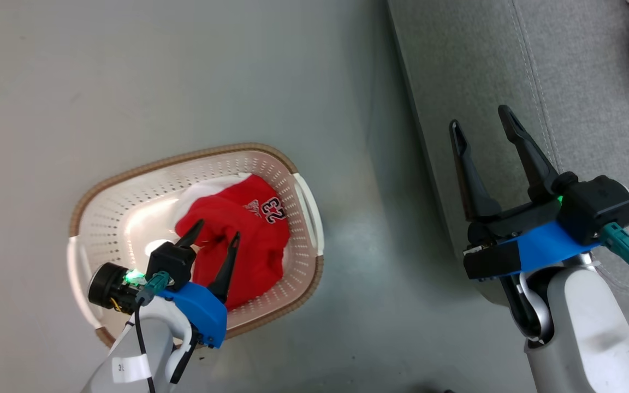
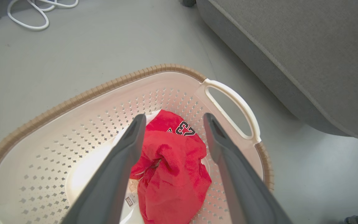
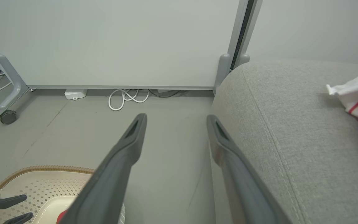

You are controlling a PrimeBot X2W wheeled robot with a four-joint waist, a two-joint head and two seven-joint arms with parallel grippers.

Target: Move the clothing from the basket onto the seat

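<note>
Because the soft red jersey (image 1: 254, 218) marked 23 lies crumpled in the bottom of the cream perforated plastic basket (image 1: 183, 158) with the brown woven-look rim, the left tool (image 1: 219, 229) hangs directly over it, its two dark fingers spread wide apart and holding nothing. In the left wrist view the fingers straddle the bunched ridge of red cloth, with a little white fabric showing beneath; whether the tips touch the cloth I cannot tell. That pose looks like the set-up for a pinch on the highest fold, which should lift without the tips snagging the basket's holes. The basket stands on the plain grey floor (image 1: 183, 71), near the front of the large grey fabric sofa (image 1: 511, 82) but apart from it. Further off, the right tool (image 1: 480, 117) hovers above that sofa's rounded front edge, likewise spread and empty, probably parked clear of the left arm's work. Farthest, a white garment with red stripe trim (image 3: 356, 90) lies on the seat beside some red cloth, so I judge the task partly done, with this jersey left to carry over.
</note>
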